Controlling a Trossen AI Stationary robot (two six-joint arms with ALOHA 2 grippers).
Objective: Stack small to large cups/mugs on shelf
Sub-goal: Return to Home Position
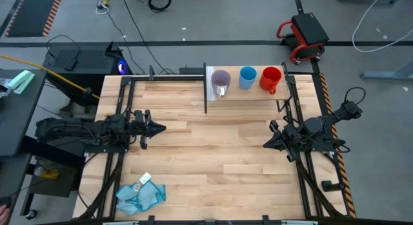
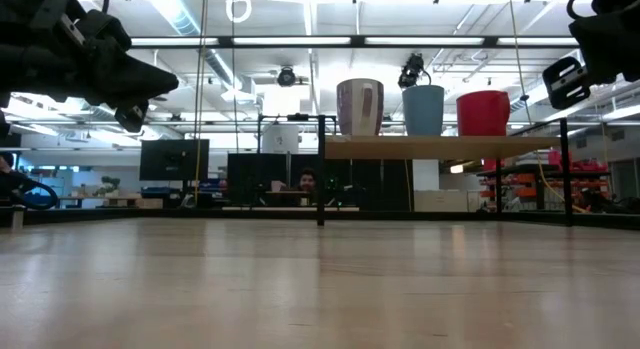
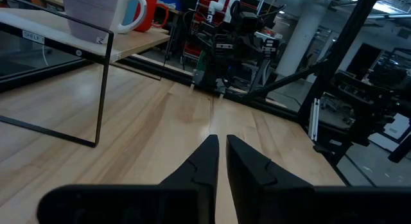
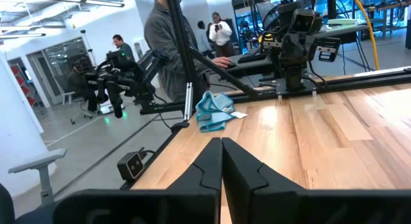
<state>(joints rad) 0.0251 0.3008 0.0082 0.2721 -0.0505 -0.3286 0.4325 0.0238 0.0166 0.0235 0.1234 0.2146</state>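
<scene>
- On the raised light-wood shelf (image 1: 248,100) stand a purple-grey mug (image 1: 221,81), a small light-blue cup (image 1: 248,77) and a red mug (image 1: 271,79), in a row (not touching).
- Left gripper (image 1: 161,127): closed, empty, over the wooden table (image 1: 193,162).
- Right gripper (image 1: 266,144): closed, empty, across from it.

You are getting a wide open middle on the table (image 1: 213,160): bare wood is running from the centre to the 6 o'clock edge. Toward 12 to 1 o'clock the shelf (image 1: 248,101) is blocking the way on its dark posts (image 2: 320,169), while the room underneath is lying free. On top, the purple mug (image 1: 221,80), blue cup (image 1: 248,77) and red mug (image 1: 271,78) are sitting in a row with narrow gaps between them. The left gripper (image 1: 162,128) is hanging at 9 o'clock and the right gripper (image 1: 265,145) at 3 o'clock, well apart. A blue cloth (image 1: 141,194) is lying near 7 o'clock.
</scene>
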